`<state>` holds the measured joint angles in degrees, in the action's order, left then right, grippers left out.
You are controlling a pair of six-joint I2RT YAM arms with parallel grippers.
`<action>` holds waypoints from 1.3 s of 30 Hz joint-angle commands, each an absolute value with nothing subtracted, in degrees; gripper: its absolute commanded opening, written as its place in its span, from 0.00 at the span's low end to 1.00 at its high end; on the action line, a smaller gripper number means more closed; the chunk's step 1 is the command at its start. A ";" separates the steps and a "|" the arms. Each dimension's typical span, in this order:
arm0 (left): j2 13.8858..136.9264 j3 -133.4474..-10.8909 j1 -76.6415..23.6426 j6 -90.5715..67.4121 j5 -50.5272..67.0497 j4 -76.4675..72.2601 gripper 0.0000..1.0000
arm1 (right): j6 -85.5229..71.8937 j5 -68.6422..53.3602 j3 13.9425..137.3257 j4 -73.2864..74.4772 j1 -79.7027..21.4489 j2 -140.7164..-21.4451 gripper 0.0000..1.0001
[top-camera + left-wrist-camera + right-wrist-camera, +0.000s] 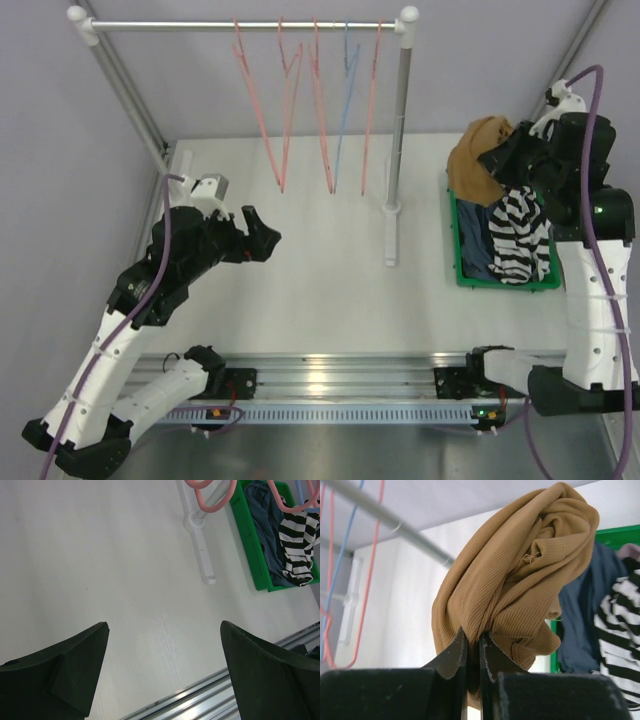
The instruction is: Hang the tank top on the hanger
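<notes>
The tan tank top hangs bunched in a twisted wad above the back end of the green bin. My right gripper is shut on a fold at the bottom of this ribbed tank top, with the cloth pinched between both fingers. Several salmon-pink hangers hang from the rail at the back, none of them touched. My left gripper hovers over the left of the table, well short of the hangers. In the wrist view the left gripper stands wide open over bare white table.
The green bin at the right holds a black-and-white striped garment and a dark blue one. A light blue hanger hangs among the pink ones. The rack's right post and foot stand between hangers and bin.
</notes>
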<state>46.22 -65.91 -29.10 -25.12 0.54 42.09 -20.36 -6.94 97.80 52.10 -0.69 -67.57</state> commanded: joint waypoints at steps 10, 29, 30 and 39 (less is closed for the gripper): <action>43.60 -67.85 -29.36 -25.84 -2.19 41.66 0.98 | -37.69 -1.13 73.15 44.49 -32.24 -54.33 0.00; 43.59 -50.20 -29.36 -35.59 4.04 33.49 0.95 | -43.08 -18.30 49.38 26.70 -17.94 -59.05 0.64; 43.85 -47.84 -29.36 -36.12 5.26 31.49 0.94 | -40.89 -16.80 50.26 28.11 -17.58 -59.32 0.66; 48.51 -35.17 -29.62 -38.41 15.55 18.91 0.84 | -38.23 -1.42 45.81 37.88 -26.88 -52.12 0.56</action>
